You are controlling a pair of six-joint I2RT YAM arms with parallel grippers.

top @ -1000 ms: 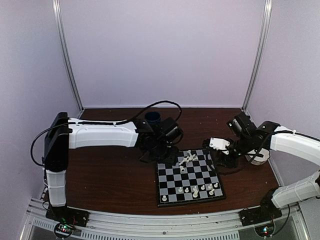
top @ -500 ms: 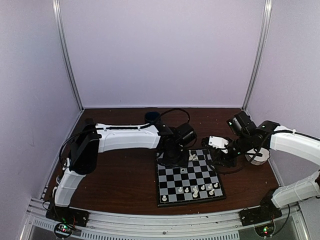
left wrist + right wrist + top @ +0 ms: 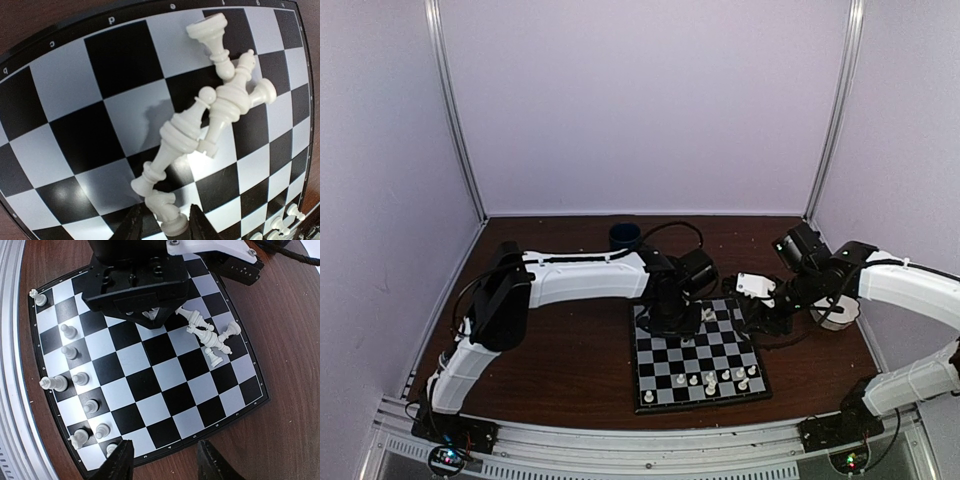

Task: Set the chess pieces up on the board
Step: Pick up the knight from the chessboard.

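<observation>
The left gripper (image 3: 166,212) hangs low over the board (image 3: 120,65), its fingers bracketing a small piece (image 3: 169,220) that lies on its side. Whether they already pinch it or just flank it, I cannot tell. A good pick needs the pads square on the piece's body and a straight lift, because just beyond the fingertips the heap of toppled pieces (image 3: 210,107) touches it and a dragged exit would likely scatter them. Past the heap the squares are bare up to the board's lettered rim, so that side offers room. The right gripper (image 3: 162,460) hovers released and empty above the opposite edge, with the row of standing pieces (image 3: 75,377) off to its left.
</observation>
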